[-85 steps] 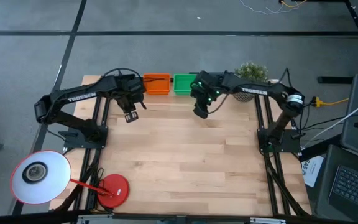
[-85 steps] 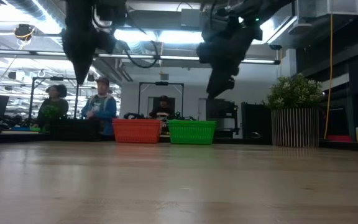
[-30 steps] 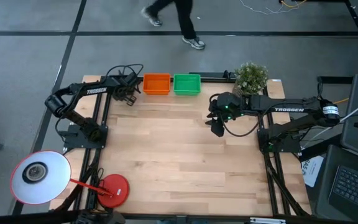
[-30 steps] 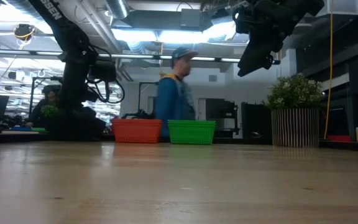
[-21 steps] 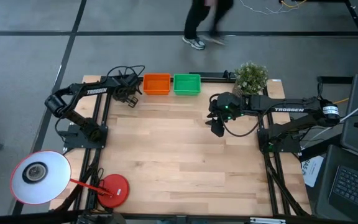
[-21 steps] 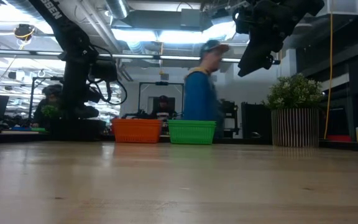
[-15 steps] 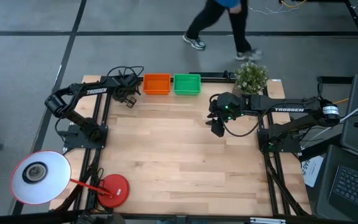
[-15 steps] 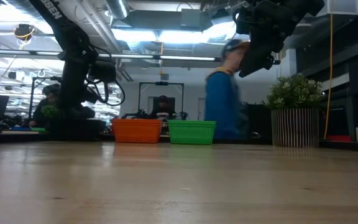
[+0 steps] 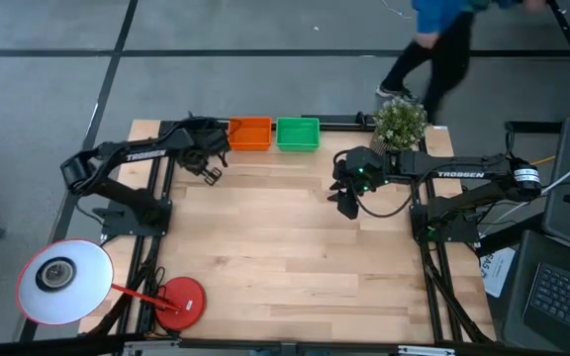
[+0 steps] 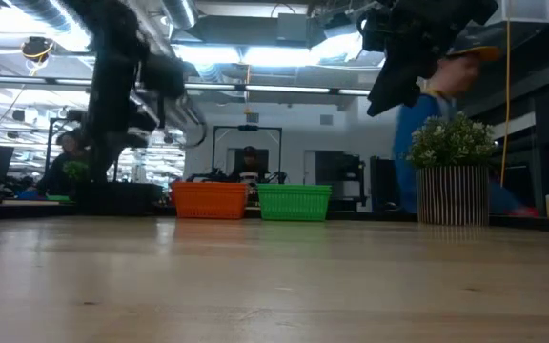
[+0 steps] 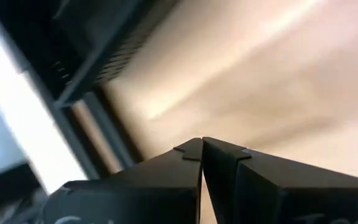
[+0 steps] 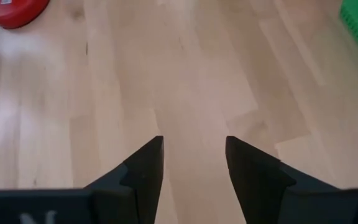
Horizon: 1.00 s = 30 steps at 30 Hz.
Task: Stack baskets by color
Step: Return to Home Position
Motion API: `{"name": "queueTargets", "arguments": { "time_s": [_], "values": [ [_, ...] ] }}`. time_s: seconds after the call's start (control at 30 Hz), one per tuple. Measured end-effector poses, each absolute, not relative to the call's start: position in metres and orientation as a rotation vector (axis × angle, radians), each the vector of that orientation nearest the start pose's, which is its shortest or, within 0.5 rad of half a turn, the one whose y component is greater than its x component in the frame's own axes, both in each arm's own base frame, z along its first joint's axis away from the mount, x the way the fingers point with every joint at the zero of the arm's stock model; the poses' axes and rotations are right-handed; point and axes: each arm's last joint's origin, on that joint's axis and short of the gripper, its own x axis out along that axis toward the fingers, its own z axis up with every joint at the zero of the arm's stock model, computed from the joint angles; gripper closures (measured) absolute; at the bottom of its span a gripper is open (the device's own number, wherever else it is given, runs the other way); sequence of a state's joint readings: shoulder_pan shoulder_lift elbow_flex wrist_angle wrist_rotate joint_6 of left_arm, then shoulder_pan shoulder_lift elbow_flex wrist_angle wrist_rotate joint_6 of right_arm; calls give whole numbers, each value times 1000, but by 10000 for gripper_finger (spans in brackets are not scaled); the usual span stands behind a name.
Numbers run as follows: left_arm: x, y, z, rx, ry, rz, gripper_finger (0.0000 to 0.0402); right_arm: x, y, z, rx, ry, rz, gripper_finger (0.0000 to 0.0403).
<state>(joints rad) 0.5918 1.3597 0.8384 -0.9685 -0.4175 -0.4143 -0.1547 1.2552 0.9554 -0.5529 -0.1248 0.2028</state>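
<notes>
Grey floor (image 9: 265,89) crossed by dark seams surrounds the wooden table (image 9: 285,257); a person (image 9: 441,40) in a blue top is mid-stride just past its far edge. Beyond the table, seen from the low view — an open workshop hall with bright ceiling light strips (image 10: 255,55) and exposed ducts (image 10: 184,14).

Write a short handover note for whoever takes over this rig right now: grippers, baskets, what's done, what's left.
Left gripper: shut, empty, in the air near the table's far edge, beside the orange stack.
Right gripper: open, empty, raised over the table near the plant.
Baskets: orange stack and green stack side by side at the far edge; black stack next to the orange, under the left arm.
Done: colours sit apart, no basket loose elsewhere; count per stack cannot be told.
Left: bring both arms home.
</notes>
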Motion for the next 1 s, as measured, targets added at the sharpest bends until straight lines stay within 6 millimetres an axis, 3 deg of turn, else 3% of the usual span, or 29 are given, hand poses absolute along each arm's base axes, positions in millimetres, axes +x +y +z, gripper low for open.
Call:
{"name": "queueTargets", "arguments": {
  "time_s": [0.17, 0.4, 0.57, 0.73, 0.83, 1.0],
  "values": [
    [183, 91, 235, -375, 1233, 917, 399, 248, -22, 268, 291, 867, -68, 229],
    [163, 37, 261, -326, 1000, 755, 395, 241, 9, 252, 177, 897, -125, 229],
    [146, 7, 240, -321, 753, 699, 400, 232, 24, 238, 156, 886, -299, 229],
    [141, -15, 206, -272, 520, 566, 396, 229, 32, 237, 169, 849, -321, 229],
    [138, -21, 185, -218, 435, 508, 399, 228, 36, 238, 166, 837, -315, 229],
    [134, -23, 172, -152, 291, 451, 399, 227, 40, 239, 140, 816, -344, 229]
  ]
}}
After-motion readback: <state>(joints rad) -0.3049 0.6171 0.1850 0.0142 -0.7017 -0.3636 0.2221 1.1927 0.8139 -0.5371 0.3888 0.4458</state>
